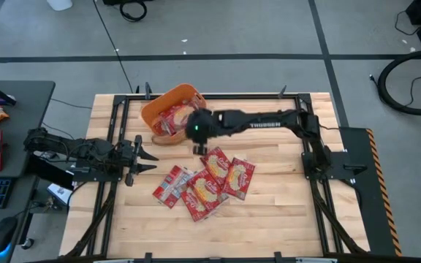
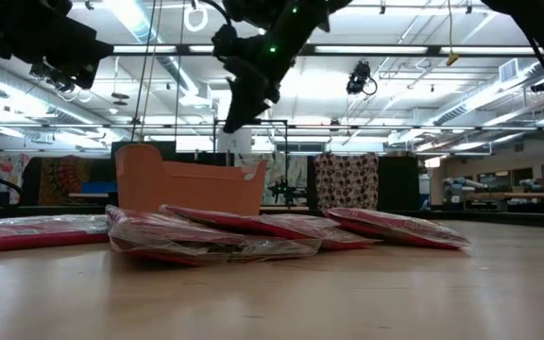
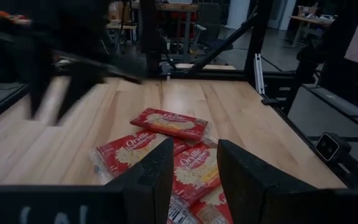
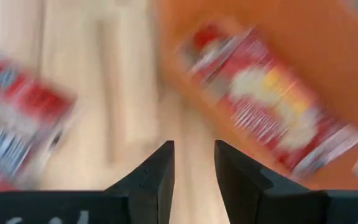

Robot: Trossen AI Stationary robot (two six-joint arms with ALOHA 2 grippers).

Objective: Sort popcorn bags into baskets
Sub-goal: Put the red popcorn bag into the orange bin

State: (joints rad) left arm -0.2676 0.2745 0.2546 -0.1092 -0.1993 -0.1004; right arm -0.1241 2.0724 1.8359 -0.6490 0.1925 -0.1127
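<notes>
High view: an orange basket point(image 1: 168, 97) is seen at the far side of the wooden table point(image 1: 283, 212), and red popcorn bags are already lying inside it point(image 1: 172, 118) (at least two can be made out, though an exact count cannot be given, since the right arm covers part of the tub). On the bare wood nearer the middle, a loose cluster of bags point(image 1: 205, 183) is left, overlapping one another; about five or six are judged to remain there. In the low view one more flat red packet point(image 2: 41, 229) is seen at the picture's edge, apart from the main heap.

The right gripper point(image 1: 202, 148) is held just beside the basket's rim, between tub and pile. In the right wrist view its fingers point(image 4: 156, 175) are shown parted by a narrow gap with nothing between them, the wood and the tub's orange wall lying beyond. The left gripper point(image 1: 146, 157) is parked at the table's left side, near the pile; in the left wrist view its fingers point(image 3: 156, 177) are likewise seen narrowly apart and empty.

The sorting is judged to be partly done: a few bags are binned, and the larger share is yet to be picked from the table.
</notes>
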